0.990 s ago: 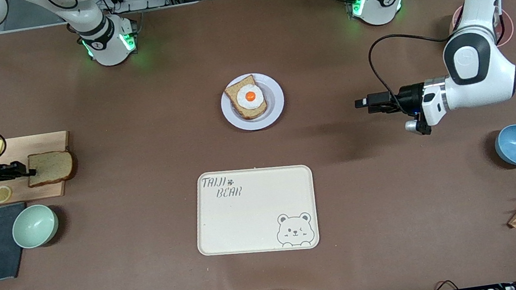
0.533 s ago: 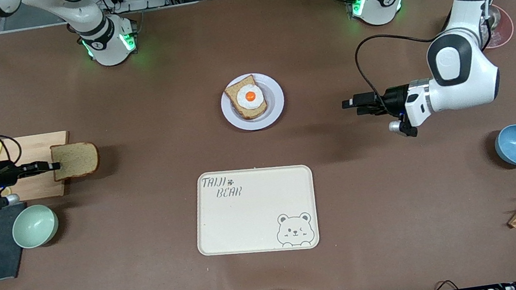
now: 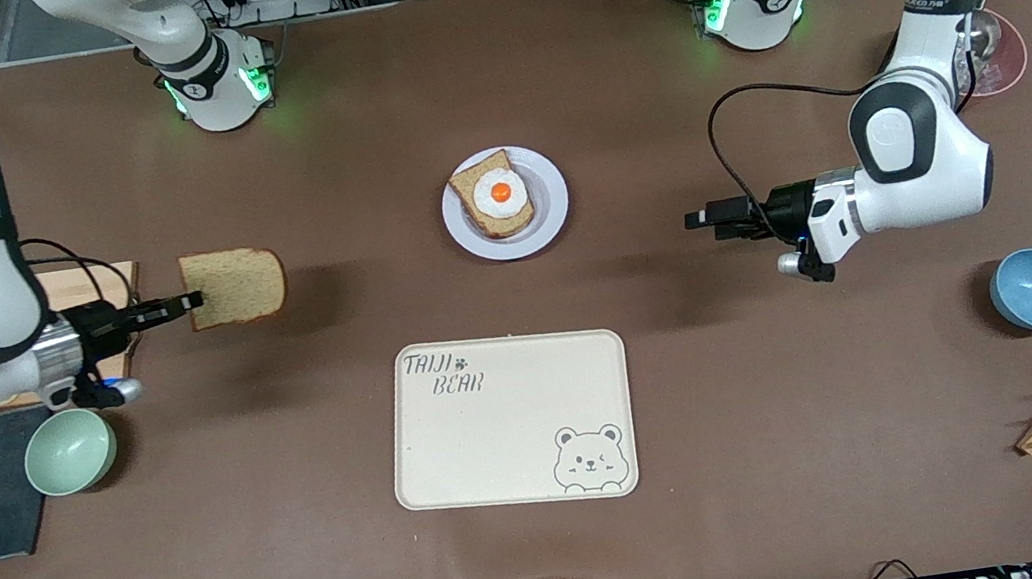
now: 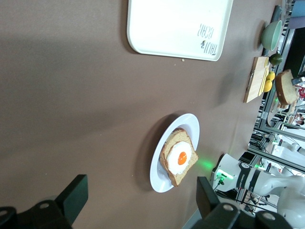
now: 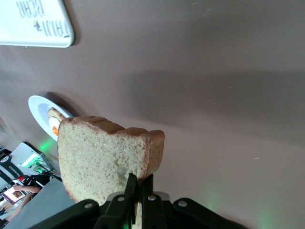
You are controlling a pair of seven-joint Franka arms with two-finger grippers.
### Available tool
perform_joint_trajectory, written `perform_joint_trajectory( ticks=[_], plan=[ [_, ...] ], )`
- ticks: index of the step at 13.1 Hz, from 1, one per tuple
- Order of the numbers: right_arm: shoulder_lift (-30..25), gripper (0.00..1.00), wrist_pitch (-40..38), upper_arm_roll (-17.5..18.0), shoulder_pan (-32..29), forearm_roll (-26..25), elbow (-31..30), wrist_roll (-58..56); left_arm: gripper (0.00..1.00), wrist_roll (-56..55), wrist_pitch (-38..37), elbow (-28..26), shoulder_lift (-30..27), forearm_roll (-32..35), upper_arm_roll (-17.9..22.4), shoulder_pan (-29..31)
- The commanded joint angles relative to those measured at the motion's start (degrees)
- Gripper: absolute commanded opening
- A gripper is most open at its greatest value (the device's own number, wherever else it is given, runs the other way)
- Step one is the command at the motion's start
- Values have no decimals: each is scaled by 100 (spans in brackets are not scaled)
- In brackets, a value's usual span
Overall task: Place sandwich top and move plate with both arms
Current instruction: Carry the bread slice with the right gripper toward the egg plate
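Bread describes the sandwich top [image 3: 234, 287]: a plain brown wholegrain slice, darker crust, squarish with one rounded end, held flat in the air over the bare surface [image 3: 334, 578] toward the right arm's end. The right gripper [image 3: 192, 300] has its fingers pinched tight on the slice's edge. The plate [image 3: 550, 197] carries an egg-topped slice [image 3: 493, 196]. The left gripper [image 3: 696, 219] hovers over the surface, fingers spread wide and empty.
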Motion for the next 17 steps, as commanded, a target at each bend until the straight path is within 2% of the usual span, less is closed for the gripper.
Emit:
perform_joint_trajectory(
  ticks=[1, 2, 4, 6, 9, 12, 13, 17],
  plan=[
    [-344, 0, 410, 878, -100, -68, -130, 1162, 100, 50, 87, -16, 67, -78, -13, -68],
    [-458, 0, 735, 1344, -126, -68, -252, 1611, 100, 24, 78, -61, 32, -69, -13, -60],
    [-485, 0, 1132, 2022, -319, -51, -376, 1791, 100, 15, 78, -114, 23, -69, -22, -77],
    [-590, 0, 1938, 2689, -337, -59, -735, 2211, 100, 6, 113, -105, 41, -60, -5, -148],
    [-564, 0, 2705, 3499, -355, -77, -1131, 2712, 100, 41, 113, -87, 102, -34, -5, -113],
    [-556, 0, 2821, 4089, -486, -173, -1167, 3292, 100, 77, 113, -87, 137, -16, -5, -95],
    [-529, 0, 2856, 4134, -452, -226, -1176, 3338, 100, 77, 113, -79, 172, -25, -5, -104],
    [-459, 0, 3198, 4678, -390, -524, -1272, 3821, 100, 85, 113, -70, 216, -16, -13, -104]
  ],
)
